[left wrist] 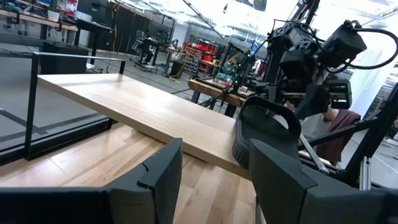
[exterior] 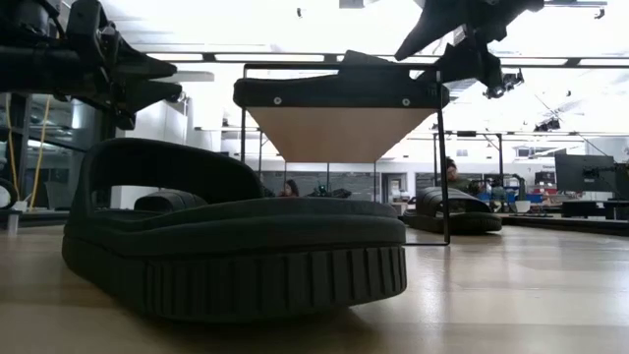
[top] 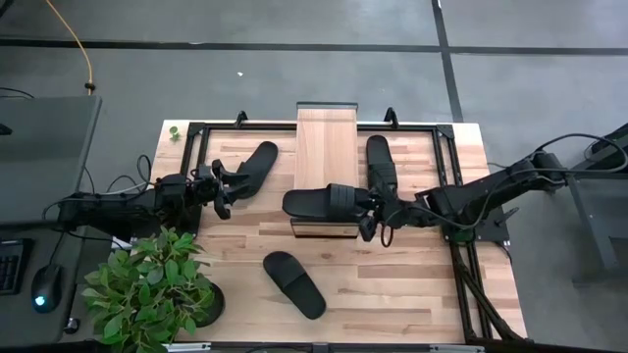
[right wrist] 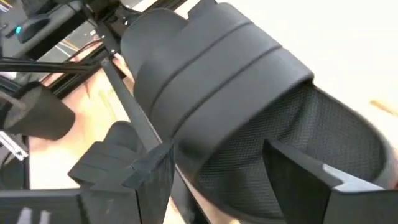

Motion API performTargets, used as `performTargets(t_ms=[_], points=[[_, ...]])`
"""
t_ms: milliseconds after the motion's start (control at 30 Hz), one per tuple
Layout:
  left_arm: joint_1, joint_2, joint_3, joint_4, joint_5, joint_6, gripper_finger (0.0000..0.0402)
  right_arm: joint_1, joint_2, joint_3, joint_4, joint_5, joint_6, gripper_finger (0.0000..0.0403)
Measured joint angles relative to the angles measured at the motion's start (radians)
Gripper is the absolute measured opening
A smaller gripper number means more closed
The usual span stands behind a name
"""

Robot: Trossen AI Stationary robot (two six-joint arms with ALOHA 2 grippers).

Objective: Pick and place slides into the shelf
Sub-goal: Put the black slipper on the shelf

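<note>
Light wood plank on a thin dark metal frame: that is the narrow shelf (top: 327, 147) I see standing at the middle of the butcher-block bench (top: 392, 284). One black slip-on slide (top: 324, 202) lies crosswise on the near end of the shelf top, its heel past the plank's left edge. My right gripper (top: 370, 214) sits at that slide's toe end; in the right wrist view its two dark fingers (right wrist: 311, 180) straddle the toe of the slide (right wrist: 236, 118), spread wide, and I cannot tell whether they press on it or stand just clear. The right arm reaches in low from the right side of the bench, stretched almost level.

A second black slide (top: 381, 162) lies on the bench just right of the shelf, lengthwise along it. A third (top: 255, 167) lies left of the shelf, tilted, with my left gripper (top: 224, 191) just beside its near end. That gripper's fingers (left wrist: 155, 180) stand partly apart with nothing between them, pointing across at the shelf (left wrist: 143, 106). The left arm comes in level from the left edge. The fourth slide (top: 293, 283) rests alone on the near part of the bench, well apart from the shelf, close to the low camera (exterior: 236, 246). A leafy green potted plant (top: 152, 289) stands at the near left corner.
</note>
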Motion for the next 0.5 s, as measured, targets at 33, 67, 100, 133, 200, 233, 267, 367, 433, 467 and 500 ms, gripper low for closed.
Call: performTargets(t_ms=[33, 67, 100, 133, 200, 233, 267, 367, 433, 467, 500], points=[[0.000, 0.000, 0.000, 0.000, 0.000, 0.000, 0.0168, 0.001, -0.004, 0.000, -0.005, 0.005, 0.000, 0.0233], [0.000, 0.000, 0.000, 0.000, 0.000, 0.000, 0.0168, 0.001, -0.007, 0.001, -0.003, 0.009, 0.000, 0.0233], [0.000, 0.000, 0.000, 0.000, 0.000, 0.000, 0.0168, 0.001, -0.010, 0.007, -0.016, 0.012, -0.002, 0.0233], [0.000, 0.000, 0.000, 0.000, 0.000, 0.000, 0.0168, 0.001, -0.013, 0.018, -0.034, 0.024, -0.007, 0.0233], [0.000, 0.000, 0.000, -0.001, 0.000, 0.000, 0.0168, 0.001, -0.014, 0.054, -0.066, 0.050, -0.028, 0.0233], [0.000, 0.000, 0.000, -0.002, 0.000, 0.000, 0.0168, 0.001, -0.014, 0.076, -0.091, 0.064, -0.043, 0.0233], [0.000, 0.000, 0.000, -0.001, 0.000, 0.000, 0.0168, 0.001, -0.014, 0.099, -0.119, 0.083, -0.058, 0.0233], [0.000, 0.000, 0.000, -0.002, 0.000, 0.000, 0.0168, 0.001, -0.015, 0.168, -0.186, 0.156, -0.105, 0.0233], [0.000, 0.000, 0.000, -0.002, 0.000, 0.000, 0.0168, 0.001, -0.015, 0.200, -0.233, 0.213, -0.131, 0.0233], [0.000, 0.000, 0.000, -0.003, 0.000, 0.000, 0.0168, 0.001, -0.015, 0.210, -0.251, 0.235, -0.142, 0.0233], [0.000, 0.000, 0.000, -0.003, 0.000, 0.000, 0.0168, 0.000, -0.015, 0.217, -0.266, 0.255, -0.155, 0.0233]])
